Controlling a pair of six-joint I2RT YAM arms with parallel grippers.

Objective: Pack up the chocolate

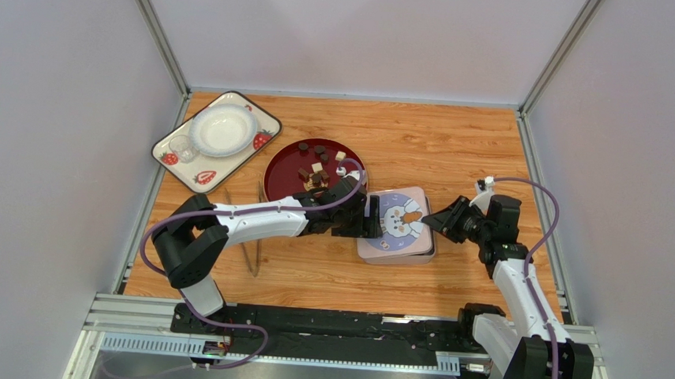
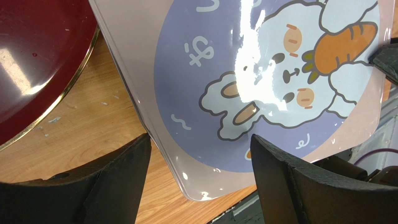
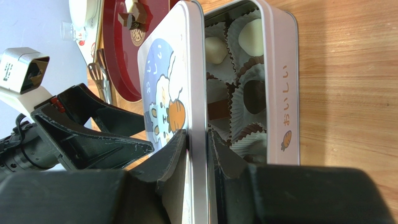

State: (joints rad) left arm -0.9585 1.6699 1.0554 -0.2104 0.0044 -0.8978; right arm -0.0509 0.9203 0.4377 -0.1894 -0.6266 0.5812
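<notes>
Chocolate (image 3: pixel 252 37) sits in several cups of the tin (image 3: pixel 282 93) mid-table, with more on the red plate (image 1: pixel 285 180) toward the far edge. Right claw (image 3: pixel 197 137) pinches the lid (image 3: pixel 161 84), left claw (image 2: pixel 200 140) gapes wide beside it. I'd say packing's unfinished.

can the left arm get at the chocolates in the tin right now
Probably not: the lid, pinched at its edge by the right gripper, hangs over the tin, and the open left gripper sits outside, at the lid's other edge.
</notes>
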